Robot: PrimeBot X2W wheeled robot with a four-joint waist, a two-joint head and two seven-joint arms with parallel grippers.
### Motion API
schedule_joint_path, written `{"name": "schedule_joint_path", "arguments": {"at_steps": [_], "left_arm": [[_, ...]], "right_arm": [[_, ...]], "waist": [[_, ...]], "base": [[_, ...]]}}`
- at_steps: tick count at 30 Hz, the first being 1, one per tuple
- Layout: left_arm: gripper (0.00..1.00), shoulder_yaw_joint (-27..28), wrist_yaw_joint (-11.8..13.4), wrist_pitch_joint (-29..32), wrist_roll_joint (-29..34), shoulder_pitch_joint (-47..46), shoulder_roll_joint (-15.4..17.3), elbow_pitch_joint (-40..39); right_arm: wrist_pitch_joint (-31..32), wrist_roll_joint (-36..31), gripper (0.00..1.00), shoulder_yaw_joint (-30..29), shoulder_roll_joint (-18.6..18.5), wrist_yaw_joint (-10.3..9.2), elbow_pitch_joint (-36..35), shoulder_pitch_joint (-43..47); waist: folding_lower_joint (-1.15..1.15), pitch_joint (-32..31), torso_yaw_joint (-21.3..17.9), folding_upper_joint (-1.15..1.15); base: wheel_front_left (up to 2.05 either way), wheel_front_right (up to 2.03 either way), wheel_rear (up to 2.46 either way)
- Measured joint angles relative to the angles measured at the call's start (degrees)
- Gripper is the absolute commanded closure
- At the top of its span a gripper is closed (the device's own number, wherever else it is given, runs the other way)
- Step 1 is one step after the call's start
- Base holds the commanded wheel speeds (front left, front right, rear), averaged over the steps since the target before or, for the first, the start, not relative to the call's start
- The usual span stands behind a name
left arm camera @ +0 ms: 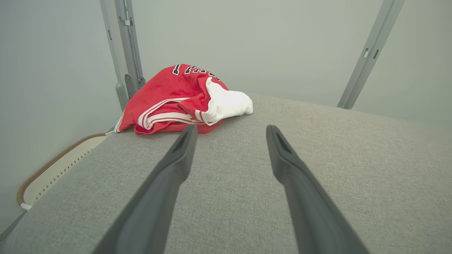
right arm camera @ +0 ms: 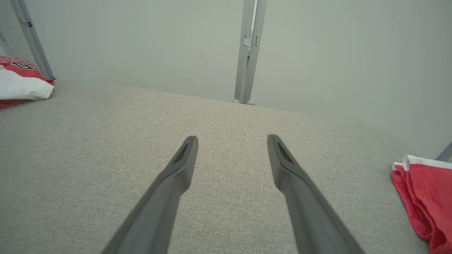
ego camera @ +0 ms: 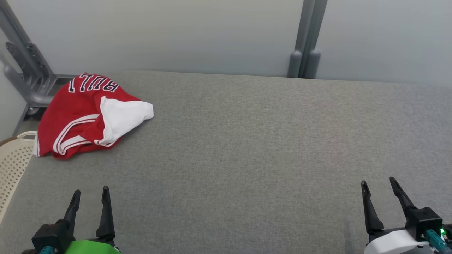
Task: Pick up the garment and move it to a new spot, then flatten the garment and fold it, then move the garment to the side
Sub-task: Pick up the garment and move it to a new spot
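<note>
Red mesh with white trim and black lettering, the garment (ego camera: 79, 116) lies crumpled ahead of the left hand (ego camera: 91, 190) and a little to its outer side, well apart from the fingertips. It sits on the far corner of the grey tabletop (ego camera: 247, 141). The left hand is released, jaws wide and holding nothing. The right hand (ego camera: 378, 181) is the same, and the garment is far across from it.

The main risk, as I judge it, is the edge. The bundle's outer hem is at the tabletop's rim, and a pale perforated basket (ego camera: 12, 162) sits below, outward of the left hand. A reach that pushes rather than pinches could slide the cloth off.

The heap is also folded over itself, with a white lining flap on top. Closing on that flap alone may lift one layer and drag the rest, or let it slip free.

A grey frame post (ego camera: 24, 67) stands just beyond the garment, so an overshoot could strike it.

Outward of the right hand lies another red cloth (right arm camera: 423, 190), which could be mistaken for the target.
</note>
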Motion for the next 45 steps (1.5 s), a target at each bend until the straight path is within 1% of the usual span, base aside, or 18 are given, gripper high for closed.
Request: {"name": "schedule_joint_path", "arguments": {"at_steps": [5, 6, 17, 20, 23, 27, 30, 31, 32, 34, 35, 38, 42, 45], "left_arm": [[0.00, 0.3, 0.3, 0.4, 0.1, 0.3, 0.7, -0.8], [0.00, 0.3, 0.3, 0.4, 0.1, 0.3, 0.7, -0.8], [0.00, 3.3, 2.2, 1.1, -1.3, 3.3, 2.1, -3.0], [0.00, 3.7, 2.4, 1.0, -1.8, 3.8, 2.1, -3.5], [0.00, 3.5, 2.3, 1.2, -2.3, 3.8, 2.0, -3.9], [0.00, 3.2, 1.0, 2.2, -3.9, 1.9, 1.8, -3.7], [0.00, 3.4, -1.3, 3.5, -7.5, -3.2, 1.2, -2.2], [0.00, 3.6, -3.2, 5.5, -10.1, -7.5, 0.8, -0.2], [0.00, 4.0, -4.3, 6.7, -13.1, -10.2, -0.1, 1.0], [0.00, 3.3, -6.2, 9.0, -14.9, -15.7, -0.1, 3.9], [0.00, 3.4, -6.8, 10.3, -17.0, -18.7, -0.1, 5.9], [0.00, 3.0, -7.9, 13.9, -19.4, -26.9, 1.4, 13.2], [0.00, 3.4, -8.5, 16.2, -23.4, -36.2, 1.7, 23.8], [0.00, 3.9, -8.7, 17.9, -27.3, -41.1, 1.4, 29.8]], "right_arm": [[0.0, 0.7, 0.00, 1.5, 0.3, 0.00, -0.8, -0.2], [0.0, 0.7, 0.00, 1.5, 0.3, 0.00, -0.8, -0.2], [0.0, 2.0, 0.00, 9.5, 0.7, 0.00, 0.8, -3.6], [0.0, 2.4, 0.00, 10.4, 0.5, 0.00, 1.1, -5.0], [0.0, 2.6, 0.00, 10.8, 0.3, 0.00, 1.2, -5.0], [0.3, 2.8, 0.00, 11.0, -0.3, 0.00, 0.2, -5.1], [1.2, 2.6, 0.00, 11.0, -1.0, 0.00, -1.3, -6.3], [2.2, 2.4, 0.00, 11.6, -1.5, 0.00, -2.5, -7.2], [2.8, 2.4, 0.00, 11.9, -1.6, 0.00, -3.3, -7.7], [4.0, 2.3, 0.00, 12.6, -1.9, 0.00, -4.9, -8.6], [4.5, 2.3, 0.00, 12.7, -2.3, 0.00, -5.6, -9.0], [5.9, 2.0, 0.00, 12.8, -3.3, 0.00, -7.9, -10.3], [7.0, 1.4, 0.00, 12.9, -3.7, 0.00, -10.2, -11.2], [7.4, 0.9, 0.00, 13.1, -3.5, 0.00, -11.8, -11.6]], "waist": [[0.00, -0.2, 3.5, 0.00], [0.00, -0.2, 3.5, 0.00], [0.00, -0.6, 15.2, 0.00], [0.00, -0.4, 17.6, 0.00], [0.00, 0.0, 19.0, 0.00], [0.00, 1.2, 19.4, 0.00], [0.00, 2.5, 19.0, 0.00], [0.00, 3.7, 18.6, 0.00], [0.00, 4.4, 18.3, 0.00], [0.00, 6.0, 17.7, 0.00], [0.00, 6.9, 17.3, 0.00], [0.00, 9.7, 15.7, 0.00], [0.01, 13.3, 12.6, 0.00], [0.01, 15.4, 9.6, 0.00]], "base": [[0.00, 0.00, 0.00], [0.00, 0.00, 0.00], [0.00, 0.00, 0.00], [0.00, 0.00, 0.00], [0.00, 0.00, 0.00], [0.00, 0.00, 0.00], [0.00, 0.00, 0.00], [0.00, 0.00, 0.00], [0.00, 0.00, 0.00], [0.00, 0.00, 0.00], [0.00, 0.00, 0.00], [0.00, 0.00, 0.00], [0.00, 0.00, 0.00], [0.00, 0.00, 0.00]]}}
